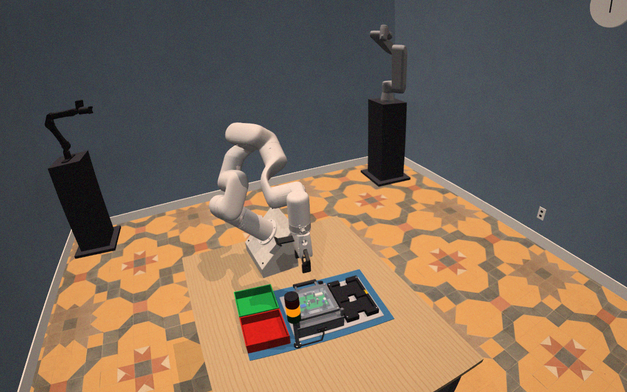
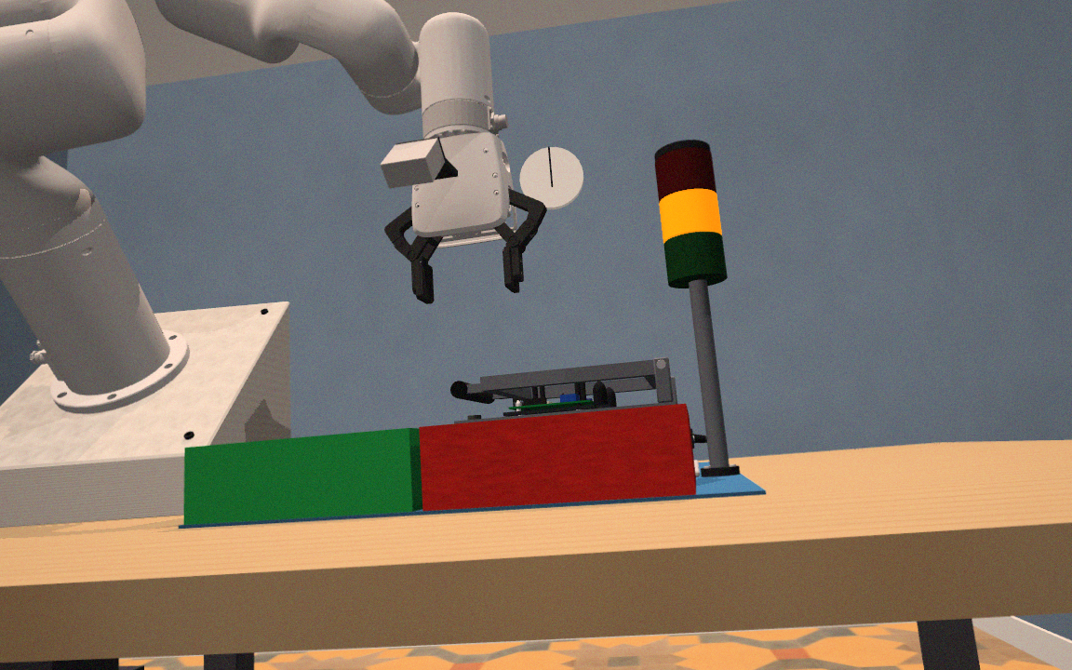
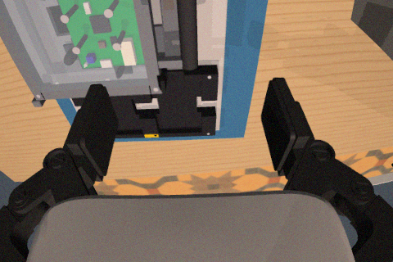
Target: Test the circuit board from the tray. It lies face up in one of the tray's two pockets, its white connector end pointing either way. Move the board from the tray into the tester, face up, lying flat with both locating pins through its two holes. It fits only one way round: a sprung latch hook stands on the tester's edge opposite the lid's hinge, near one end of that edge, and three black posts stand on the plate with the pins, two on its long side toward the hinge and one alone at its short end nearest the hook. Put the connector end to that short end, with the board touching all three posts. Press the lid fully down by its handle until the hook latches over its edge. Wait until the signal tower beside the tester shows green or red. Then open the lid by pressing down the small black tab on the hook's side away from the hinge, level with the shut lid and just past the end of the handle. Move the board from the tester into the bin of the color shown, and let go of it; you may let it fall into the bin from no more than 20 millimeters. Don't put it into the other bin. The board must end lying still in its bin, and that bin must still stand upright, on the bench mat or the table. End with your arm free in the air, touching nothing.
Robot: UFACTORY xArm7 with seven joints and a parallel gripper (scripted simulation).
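Note:
The green circuit board [image 3: 98, 19] [image 1: 315, 304] lies face up in the tester under the clear lid [image 3: 82, 16], which is down over it. The lid's black handle bar [image 3: 187, 19] runs along the tester's side toward the arm's base; it also shows in the exterior view [image 2: 462, 389]. My gripper [image 2: 466, 287] is open and empty. It hangs in the air well above the handle and touches nothing. In the wrist view my gripper [image 3: 187, 99] has its fingers spread wide. The signal tower [image 2: 690, 215] shows amber.
The green bin [image 1: 256, 299] and the red bin [image 1: 264, 330] stand side by side on the blue mat, left of the tester. The empty black tray [image 1: 352, 297] lies to the tester's right. The arm's base block [image 2: 107, 399] stands behind the bins.

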